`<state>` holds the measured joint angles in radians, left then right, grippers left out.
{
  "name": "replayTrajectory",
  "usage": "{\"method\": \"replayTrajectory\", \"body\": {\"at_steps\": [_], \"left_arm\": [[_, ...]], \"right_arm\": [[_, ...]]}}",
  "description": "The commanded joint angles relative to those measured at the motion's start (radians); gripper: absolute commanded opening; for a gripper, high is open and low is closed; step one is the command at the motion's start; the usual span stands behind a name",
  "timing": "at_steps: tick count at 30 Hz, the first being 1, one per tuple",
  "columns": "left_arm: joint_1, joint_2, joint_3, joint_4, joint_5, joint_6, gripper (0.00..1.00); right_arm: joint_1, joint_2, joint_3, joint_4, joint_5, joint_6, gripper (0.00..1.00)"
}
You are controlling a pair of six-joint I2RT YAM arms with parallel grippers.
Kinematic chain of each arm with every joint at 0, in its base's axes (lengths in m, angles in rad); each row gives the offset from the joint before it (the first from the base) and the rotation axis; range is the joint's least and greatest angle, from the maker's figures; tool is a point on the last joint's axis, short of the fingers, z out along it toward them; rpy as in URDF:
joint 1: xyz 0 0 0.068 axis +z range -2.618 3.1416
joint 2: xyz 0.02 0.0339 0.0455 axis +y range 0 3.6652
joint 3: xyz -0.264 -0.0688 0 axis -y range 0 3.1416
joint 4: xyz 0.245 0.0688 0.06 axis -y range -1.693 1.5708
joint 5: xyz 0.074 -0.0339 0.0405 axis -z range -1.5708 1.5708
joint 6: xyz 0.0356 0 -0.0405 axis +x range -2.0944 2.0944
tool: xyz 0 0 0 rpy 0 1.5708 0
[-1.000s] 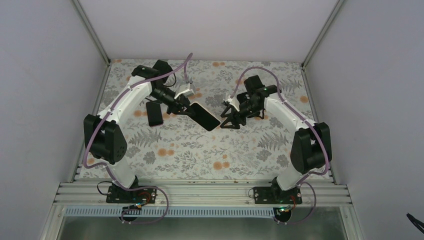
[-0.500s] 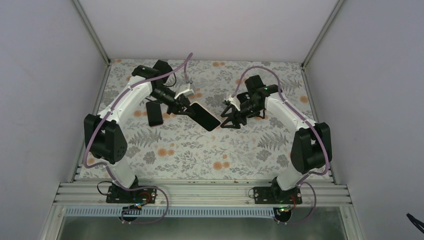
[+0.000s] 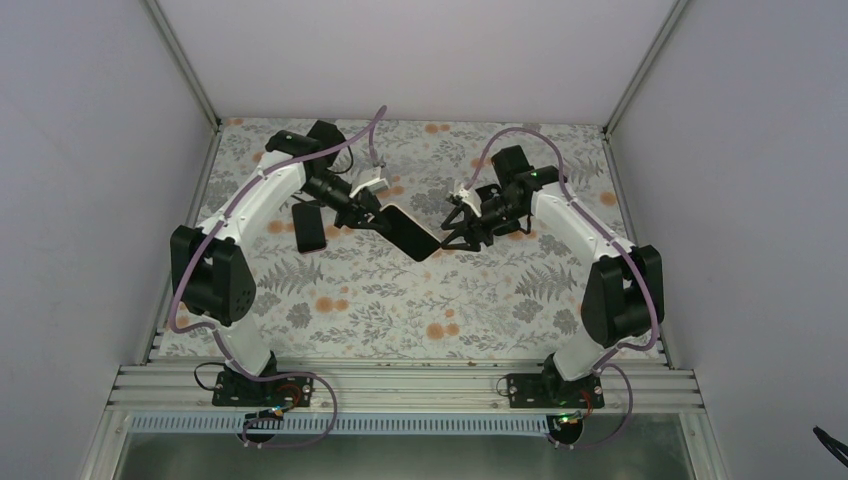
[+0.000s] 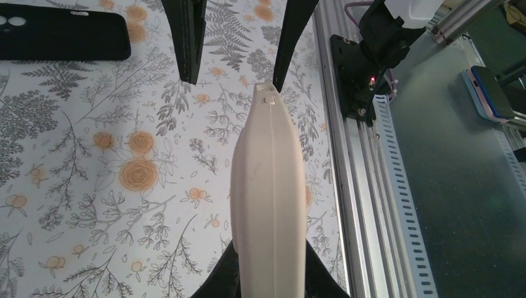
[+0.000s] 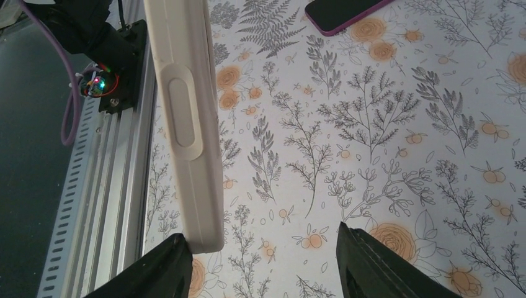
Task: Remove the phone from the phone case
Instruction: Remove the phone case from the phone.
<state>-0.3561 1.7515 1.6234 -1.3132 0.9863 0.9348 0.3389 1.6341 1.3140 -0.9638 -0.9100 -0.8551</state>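
At 6 o'clock in the left wrist view, the left gripper (image 4: 268, 287) is clamped on 1 end of the phone with black glass front, still in its pale beige case (image 4: 268, 186), held edge-on above the floral table (image 4: 93, 217). Toward 12 o'clock, the right gripper (image 4: 232, 74) is spread wide and grips nothing, with 1 finger just beside the phone's free end. Farther off at 11 o'clock, the thin matte black phone case (image 4: 62, 40) lies flat, well apart from the phone. The likely risk is a drop. With only 1 end pinched, a nudge from that finger or an early release could twist the phone loose.
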Motion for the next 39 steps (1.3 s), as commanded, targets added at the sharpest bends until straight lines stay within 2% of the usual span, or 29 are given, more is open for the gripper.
{"method": "replayTrajectory", "body": {"at_steps": [1,8,14,22,27,32,36,39], "left_arm": [[-0.006,-0.011,0.020,-0.005,0.078,0.030,0.02],[-0.011,-0.010,0.011,-0.044,0.098,0.070,0.02],[-0.040,-0.056,-0.028,-0.043,0.092,0.085,0.02],[-0.083,-0.086,-0.029,-0.043,0.094,0.076,0.02],[-0.087,-0.058,-0.010,-0.043,0.097,0.074,0.02],[-0.087,-0.035,0.013,-0.023,0.103,0.057,0.02],[-0.086,-0.021,0.057,-0.040,0.112,0.055,0.02],[-0.087,-0.030,0.078,-0.043,0.112,0.046,0.02]], "right_arm": [[-0.011,0.002,-0.004,0.073,0.027,0.044,0.59],[-0.032,0.021,0.040,0.091,0.062,0.063,0.59],[-0.048,0.141,0.154,-0.006,0.068,-0.004,0.61],[-0.048,0.203,0.224,-0.023,0.058,-0.016,0.63],[-0.039,0.184,0.214,-0.021,0.041,-0.010,0.63],[0.003,0.107,0.152,0.008,0.041,0.021,0.72],[0.076,0.045,0.094,0.134,0.118,0.110,0.74],[0.116,0.057,0.110,0.162,0.138,0.135,0.77]]}}
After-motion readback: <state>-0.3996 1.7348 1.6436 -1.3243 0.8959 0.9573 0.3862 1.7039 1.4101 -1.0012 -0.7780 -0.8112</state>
